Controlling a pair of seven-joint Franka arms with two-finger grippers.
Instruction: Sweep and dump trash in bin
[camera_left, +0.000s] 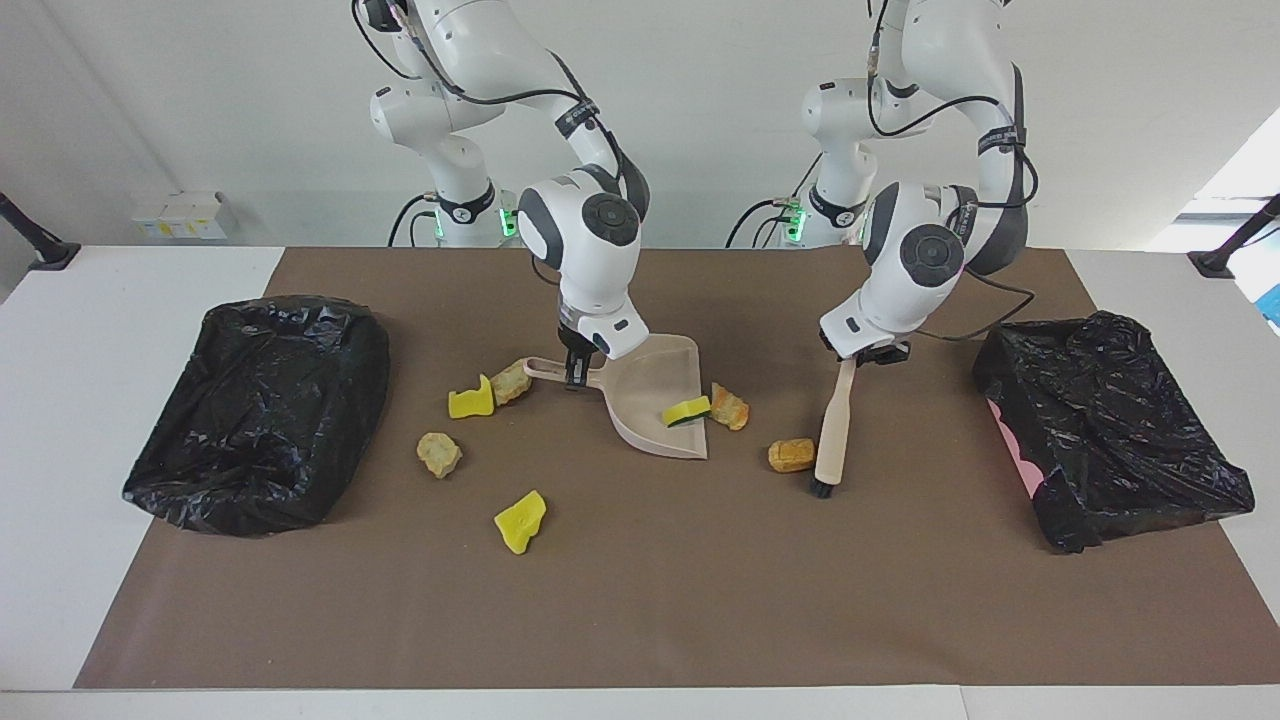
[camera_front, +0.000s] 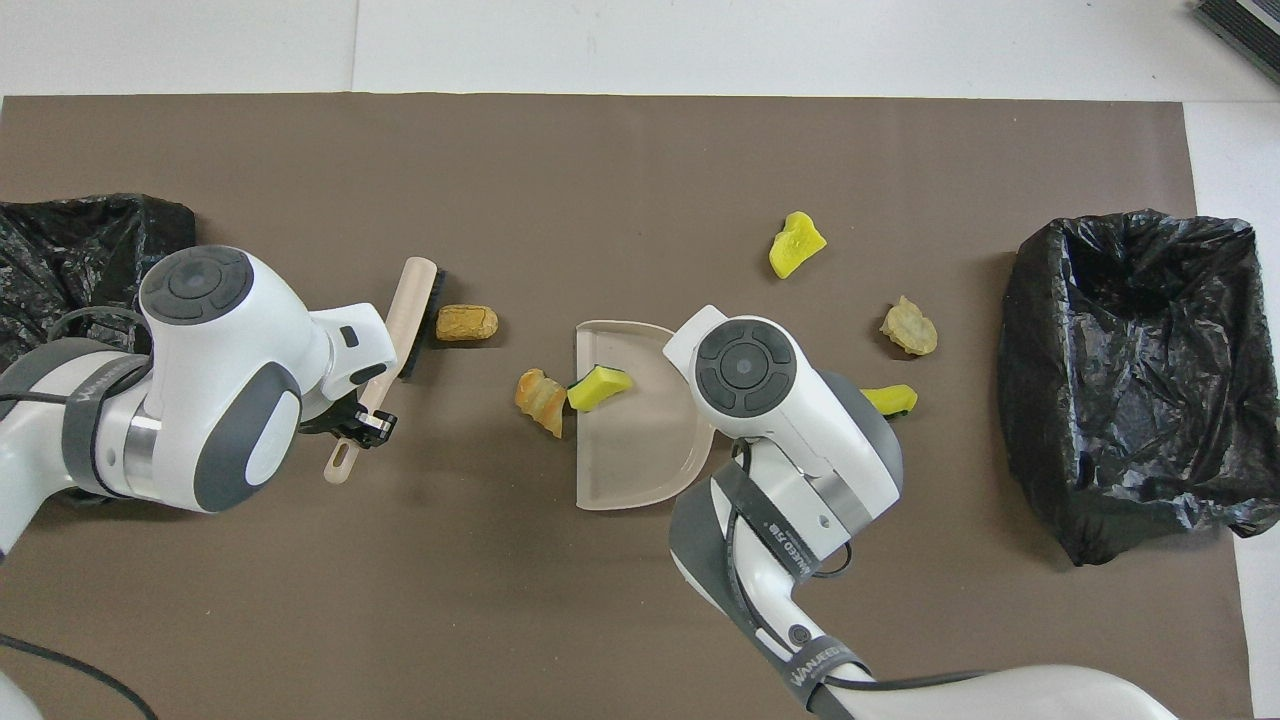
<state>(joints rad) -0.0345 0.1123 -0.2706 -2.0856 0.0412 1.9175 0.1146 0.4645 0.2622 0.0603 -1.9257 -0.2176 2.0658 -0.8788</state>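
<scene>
So far: one yellow-green bit (camera_left: 686, 411) in dustpan (camera_left: 650, 425) | six bits still on mat, bins empty-looking | right gripper (camera_left: 573, 377) clamps dustpan handle | left gripper (camera_left: 866, 355) clamps brush (camera_left: 832, 430) beside brown bit (camera_left: 791, 455)

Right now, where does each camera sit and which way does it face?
Facing view: high across the table, facing the robots; both arms show, left end effector gripping the brush, right end effector the dustpan handle.
Overhead view: high above the robots' end, looking forward and steeply down; arms enter from its bottom edge.
Shared: brush, dustpan, trash chunks, bins, seen half a turn apart.
</scene>
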